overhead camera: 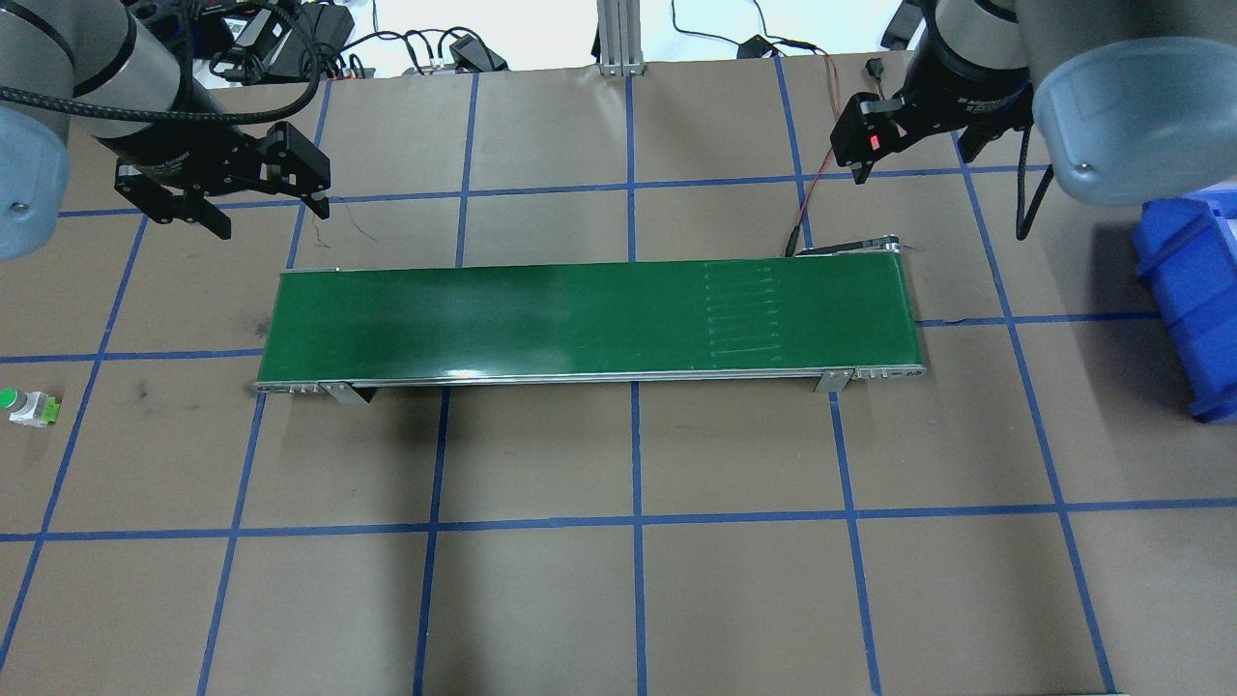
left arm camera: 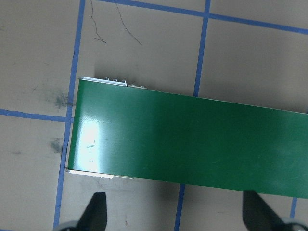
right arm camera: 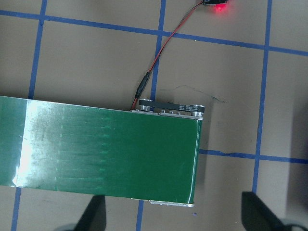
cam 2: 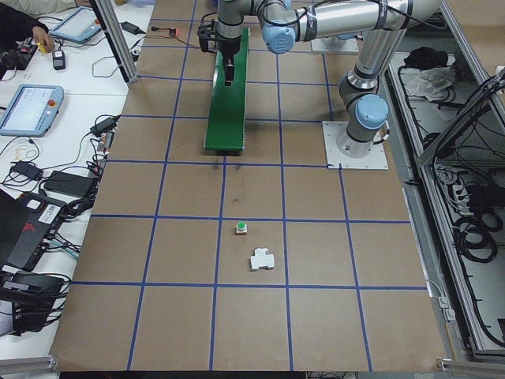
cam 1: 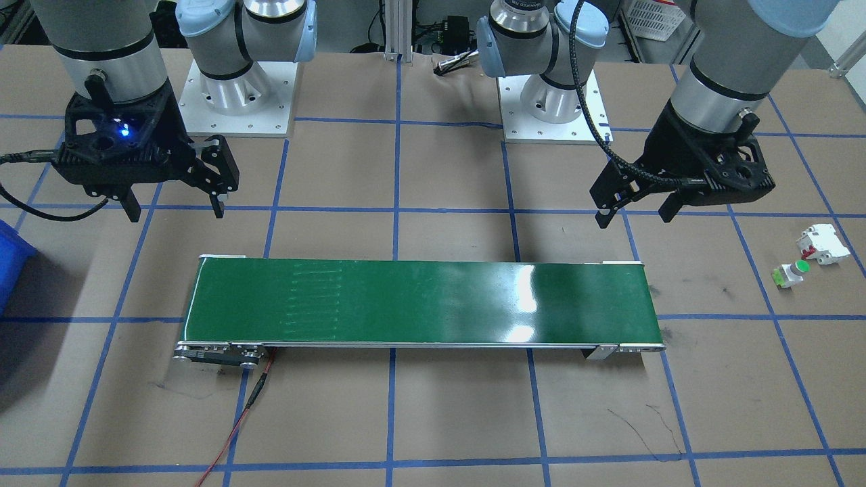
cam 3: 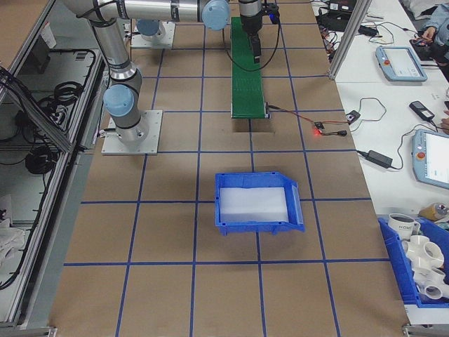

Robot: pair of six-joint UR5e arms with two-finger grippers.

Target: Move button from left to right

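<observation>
Left gripper (cam 1: 633,215) raised, fingers spread apart, holding nothing. Right gripper (cam 1: 176,211) likewise raised, fingers apart, holding nothing. Both arms bent forward from their bases.

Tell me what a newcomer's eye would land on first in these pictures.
First, the long green conveyor belt lying across the middle of the brown, blue-taped table. Next, the left gripper and right gripper, both open and hanging above the belt's two ends. Last, the small green-capped button on the table beyond the belt's left end, beside a white breaker block, and the blue bin beyond the right end.
</observation>
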